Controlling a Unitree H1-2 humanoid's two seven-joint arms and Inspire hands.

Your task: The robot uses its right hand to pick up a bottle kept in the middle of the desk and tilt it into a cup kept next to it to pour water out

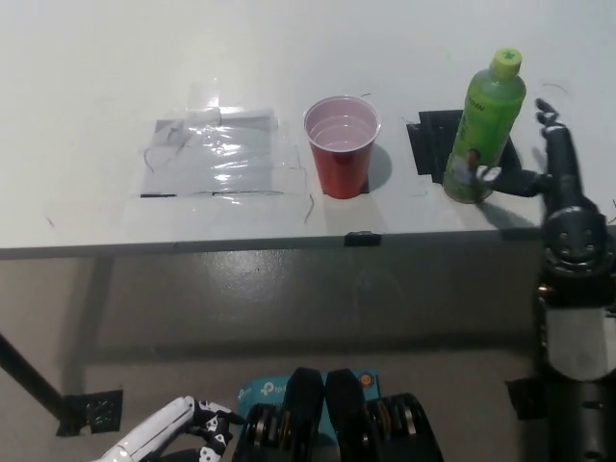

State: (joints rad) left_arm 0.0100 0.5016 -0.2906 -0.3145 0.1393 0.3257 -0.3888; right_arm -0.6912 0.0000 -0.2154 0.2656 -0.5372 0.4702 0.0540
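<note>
Black right hand (549, 168) beside the green bottle (484, 130), fingers spread and holding nothing.

The bottle stands upright on a patch of black tape (438, 144) near the front edge of the white desk (87, 87), with its yellow-green cap on. The right hand is just to the bottle's right, one fingertip (493, 176) reaching to the lower part of the bottle; whether it touches is not clear. The red cup (341, 146) stands upright just left of the bottle, apart from it. A sheet of clear plastic (217, 156) lies taped to the desk left of the cup. The white left hand (168, 438) rests low at the lower left, below the desk; its fingers are partly open.
</note>
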